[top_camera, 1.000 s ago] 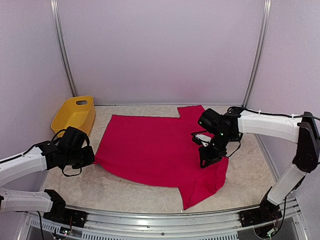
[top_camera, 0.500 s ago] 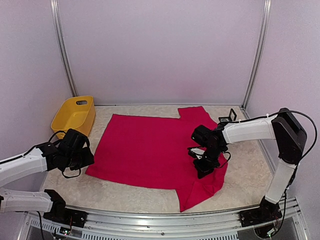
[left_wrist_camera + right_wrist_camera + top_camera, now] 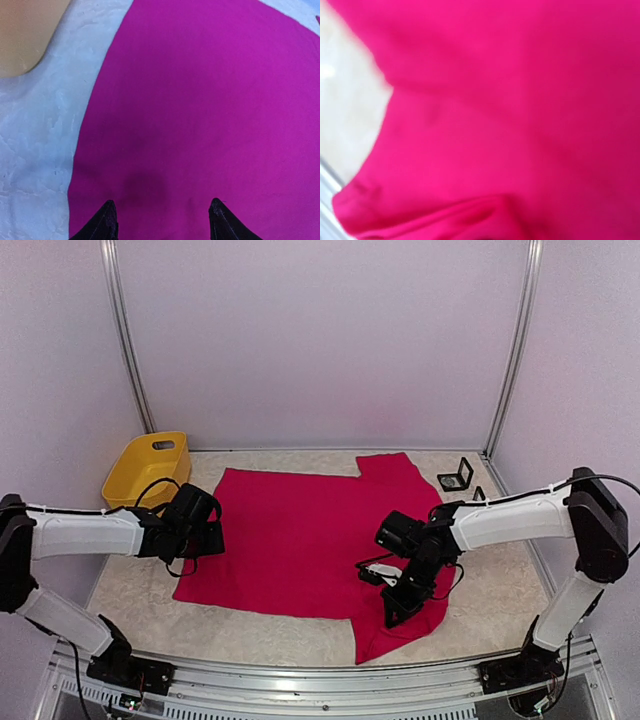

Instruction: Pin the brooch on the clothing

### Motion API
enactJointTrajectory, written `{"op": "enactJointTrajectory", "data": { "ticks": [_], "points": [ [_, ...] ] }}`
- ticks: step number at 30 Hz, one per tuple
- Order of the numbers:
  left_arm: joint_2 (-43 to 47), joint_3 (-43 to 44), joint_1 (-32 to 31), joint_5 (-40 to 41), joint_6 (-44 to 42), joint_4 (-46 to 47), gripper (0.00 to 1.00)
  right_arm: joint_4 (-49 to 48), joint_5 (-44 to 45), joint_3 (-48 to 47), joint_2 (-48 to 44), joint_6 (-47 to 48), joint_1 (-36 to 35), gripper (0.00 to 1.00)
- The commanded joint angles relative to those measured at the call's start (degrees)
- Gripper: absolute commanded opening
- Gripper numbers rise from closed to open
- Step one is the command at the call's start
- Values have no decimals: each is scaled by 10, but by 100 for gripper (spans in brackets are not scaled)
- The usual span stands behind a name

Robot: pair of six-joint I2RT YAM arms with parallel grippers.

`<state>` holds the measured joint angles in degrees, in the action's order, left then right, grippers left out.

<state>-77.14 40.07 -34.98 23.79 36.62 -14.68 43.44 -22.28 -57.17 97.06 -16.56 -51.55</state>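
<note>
The clothing (image 3: 300,535), a big crimson-pink T-shirt, lies spread flat across the table. My left gripper (image 3: 207,537) hovers over its left part. In the left wrist view that gripper (image 3: 163,212) is open, with only flat fabric (image 3: 200,100) between its black fingertips (image 3: 109,210). My right gripper (image 3: 393,610) presses down on the near right sleeve. The right wrist view shows mostly blurred fabric (image 3: 510,100), with a fold (image 3: 485,215) bunched up over the hidden fingers, so it is shut on the cloth. No brooch can be made out.
A yellow tub (image 3: 148,472) stands at the back left, just off the shirt. Two small black objects (image 3: 457,477) sit at the back right corner near the frame post. Pale table surface (image 3: 150,590) shows left of the shirt.
My left gripper has opened, let go of the shirt's left edge and swung right over the fabric. The right gripper has shut and slid down-left to the near sleeve. The shirt's left edge has shifted left.
</note>
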Motion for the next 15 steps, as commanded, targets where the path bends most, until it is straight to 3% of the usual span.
{"op": "enactJointTrajectory", "data": {
  "ticks": [1, 7, 15],
  "points": [
    [-74, 5, 3, -25, -33, 71, 59, -17, -11, 76, -23, -26, -39, 0],
    [-64, 5, 26, -43, -45, 82, 59, 29, 1, 138, -66, -100, -82, 0],
    [-78, -34, 66, -73, -32, 108, 59, 162, 31, 33, -124, -49, -79, 0]
  ]
}}
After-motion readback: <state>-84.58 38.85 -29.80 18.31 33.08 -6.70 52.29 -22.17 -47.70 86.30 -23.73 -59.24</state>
